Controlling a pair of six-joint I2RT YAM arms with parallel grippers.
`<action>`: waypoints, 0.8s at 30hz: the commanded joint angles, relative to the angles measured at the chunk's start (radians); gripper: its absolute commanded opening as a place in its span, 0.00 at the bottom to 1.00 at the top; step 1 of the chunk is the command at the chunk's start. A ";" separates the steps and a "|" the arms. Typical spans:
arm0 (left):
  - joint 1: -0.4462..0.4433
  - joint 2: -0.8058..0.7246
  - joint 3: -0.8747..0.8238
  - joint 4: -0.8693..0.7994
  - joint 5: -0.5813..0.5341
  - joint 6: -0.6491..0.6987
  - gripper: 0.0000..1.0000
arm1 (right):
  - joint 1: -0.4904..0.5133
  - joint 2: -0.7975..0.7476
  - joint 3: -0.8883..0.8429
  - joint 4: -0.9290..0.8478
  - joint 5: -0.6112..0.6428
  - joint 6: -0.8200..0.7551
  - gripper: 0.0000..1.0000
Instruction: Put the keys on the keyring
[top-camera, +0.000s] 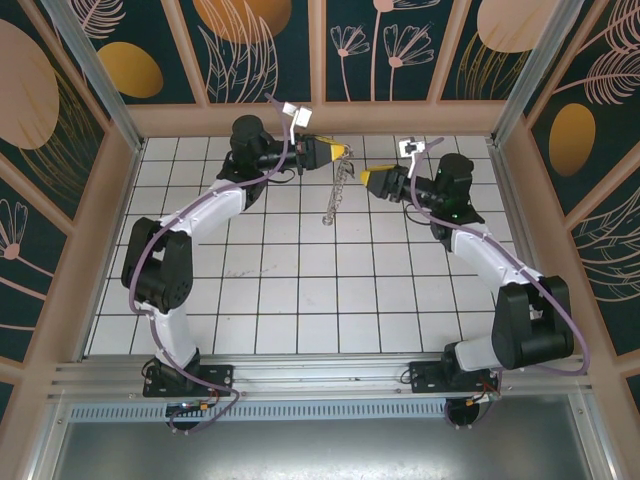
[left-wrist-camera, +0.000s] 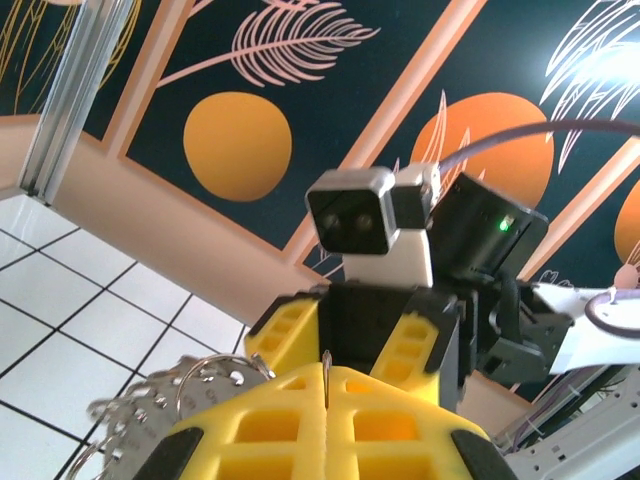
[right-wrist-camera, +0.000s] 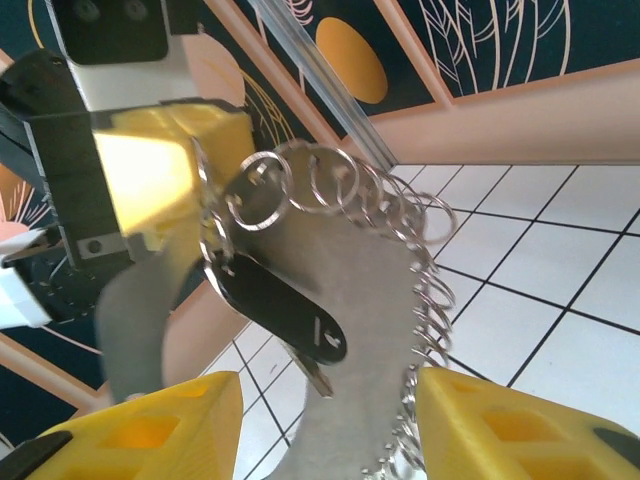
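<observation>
The keyring (top-camera: 335, 195) is a flat metal hoop with thin rings along its edge, hanging from my left gripper (top-camera: 345, 151) high over the far tiles. In the left wrist view that gripper (left-wrist-camera: 327, 400) is shut on one thin ring, with the hoop (left-wrist-camera: 150, 405) dangling to the left. The key (right-wrist-camera: 285, 310), black head and short silver blade, hangs from a ring beside the left gripper's yellow fingers (right-wrist-camera: 160, 170). The rest of the keyring (right-wrist-camera: 400, 230) loops down to the left. My right gripper (right-wrist-camera: 330, 440) is open just below the key and touches nothing. It (top-camera: 368, 178) faces the left gripper closely.
White tiled floor (top-camera: 300, 290) spreads below both arms. Patterned walls (top-camera: 260, 50) and wooden frame posts enclose the back and sides. The keyring's lower end (top-camera: 328, 218) hangs over the tiles between the two arms.
</observation>
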 joint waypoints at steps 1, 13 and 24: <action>-0.008 -0.048 -0.017 0.067 -0.033 -0.025 0.00 | 0.040 -0.038 -0.009 0.081 0.049 -0.021 0.49; -0.022 -0.057 -0.018 0.072 -0.045 -0.035 0.00 | 0.094 0.036 0.083 0.060 0.072 -0.050 0.49; -0.024 -0.065 -0.026 0.084 -0.072 -0.047 0.00 | 0.110 0.051 0.106 0.030 0.059 -0.054 0.11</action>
